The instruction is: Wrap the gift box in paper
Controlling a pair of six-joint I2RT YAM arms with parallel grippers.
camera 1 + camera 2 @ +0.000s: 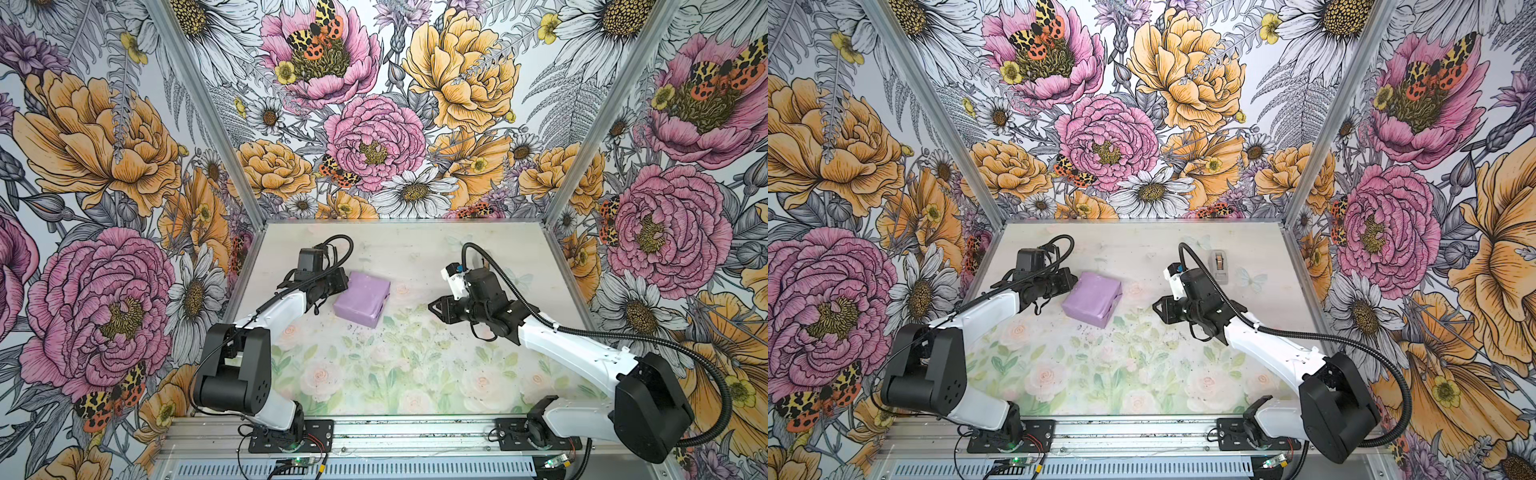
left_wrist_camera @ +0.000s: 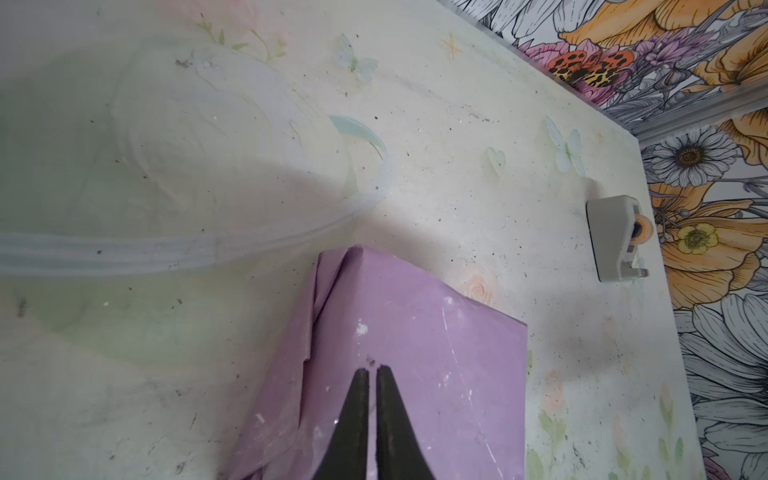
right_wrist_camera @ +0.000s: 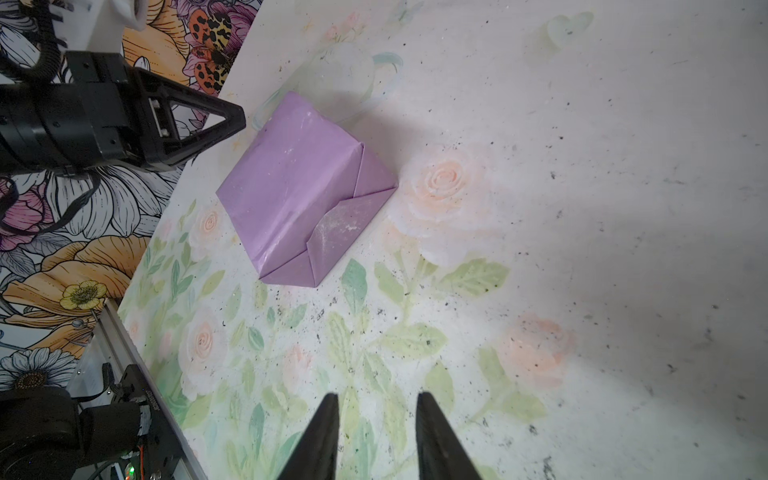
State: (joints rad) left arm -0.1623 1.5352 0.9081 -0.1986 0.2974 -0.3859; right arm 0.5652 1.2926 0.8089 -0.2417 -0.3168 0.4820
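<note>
The paper (image 1: 362,299) (image 1: 1092,300), lilac side out, is folded round a block shape on the table, left of the middle. The gift box is hidden under it. In the right wrist view the paper (image 3: 299,187) shows triangular flaps folded over its near end. My left gripper (image 1: 346,284) (image 2: 372,370) (image 3: 241,118) is shut with nothing between its tips, at the parcel's left edge just over its top face (image 2: 415,332). Whether it touches the paper I cannot tell. My right gripper (image 1: 432,307) (image 1: 1155,307) (image 3: 376,397) is open and empty, well to the right of the parcel.
A grey tape dispenser (image 1: 1219,262) (image 2: 615,237) stands at the back right near the wall. Flowered walls close the table on three sides. A metal rail (image 1: 374,432) with both arm bases runs along the front edge.
</note>
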